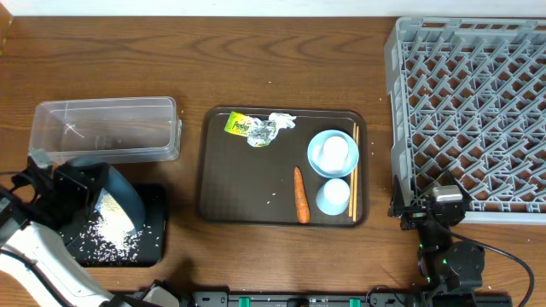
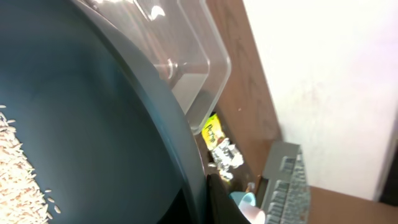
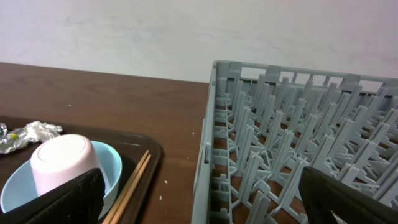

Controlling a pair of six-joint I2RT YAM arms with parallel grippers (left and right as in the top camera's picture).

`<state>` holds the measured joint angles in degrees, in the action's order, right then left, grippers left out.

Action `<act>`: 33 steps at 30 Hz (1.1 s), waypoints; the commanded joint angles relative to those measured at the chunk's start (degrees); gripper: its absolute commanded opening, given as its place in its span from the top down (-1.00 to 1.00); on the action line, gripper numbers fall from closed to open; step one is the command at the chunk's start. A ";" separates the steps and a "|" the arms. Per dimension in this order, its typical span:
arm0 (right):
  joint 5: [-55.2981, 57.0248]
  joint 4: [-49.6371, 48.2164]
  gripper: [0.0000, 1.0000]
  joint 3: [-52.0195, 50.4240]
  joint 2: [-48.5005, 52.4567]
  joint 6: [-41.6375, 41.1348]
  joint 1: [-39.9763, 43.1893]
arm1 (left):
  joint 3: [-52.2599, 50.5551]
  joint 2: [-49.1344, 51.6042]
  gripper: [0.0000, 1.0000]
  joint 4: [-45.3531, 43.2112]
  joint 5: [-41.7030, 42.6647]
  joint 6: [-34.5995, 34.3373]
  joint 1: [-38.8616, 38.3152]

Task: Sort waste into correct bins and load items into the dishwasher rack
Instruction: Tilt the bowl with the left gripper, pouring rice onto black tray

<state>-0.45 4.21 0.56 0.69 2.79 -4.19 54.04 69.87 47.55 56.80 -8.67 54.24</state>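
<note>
My left gripper (image 1: pixel 81 192) is shut on the rim of the wide dark-blue bowl (image 1: pixel 119 200), tilted over the black tray (image 1: pixel 153 247). White rice (image 1: pixel 111 226) lies in the bowl (image 2: pixel 93 124) and scattered on that tray. The clear tub (image 1: pixel 107 128) stands just behind. On the brown serving tray (image 1: pixel 230 196) lie the wrapper (image 1: pixel 260 128), the carrot (image 1: pixel 300 194), a light-blue bowl (image 1: pixel 317 158) holding an upturned pale cup (image 1: pixel 335 152), a second cup (image 1: pixel 333 197) and the chopsticks (image 1: pixel 355 170). My right gripper (image 1: pixel 426 209) is open and empty at the near left corner of the grey rack (image 1: pixel 478 111).
The right wrist view shows the rack wall (image 3: pixel 211 124) close ahead, with the chopsticks (image 3: pixel 134 180) and the cup in its bowl (image 3: pixel 62 158) to the left. A strip of bare wood separates the serving tray from the rack. A few rice grains lie on the serving tray.
</note>
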 commanded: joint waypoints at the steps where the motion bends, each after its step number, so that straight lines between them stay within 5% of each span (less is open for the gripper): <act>1: 0.17 0.07 -0.98 -0.24 -0.35 0.72 0.52 | 0.57 -0.31 0.88 0.42 7.76 1.36 2.99; 13: 0.17 0.09 -0.98 -0.24 -0.35 0.72 0.52 | 0.57 -0.31 0.88 6.03 13.55 1.40 14.25; 22: 0.17 0.07 -0.98 -0.24 -0.35 0.74 0.52 | 0.57 -0.22 0.88 7.23 23.61 2.82 14.60; 33: 0.17 0.07 -0.99 -0.24 -0.35 0.72 0.52 | 0.57 0.11 0.88 9.44 24.98 2.43 14.64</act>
<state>-0.45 4.21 0.56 0.69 2.79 -4.19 54.04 69.89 56.42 79.09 -7.03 68.60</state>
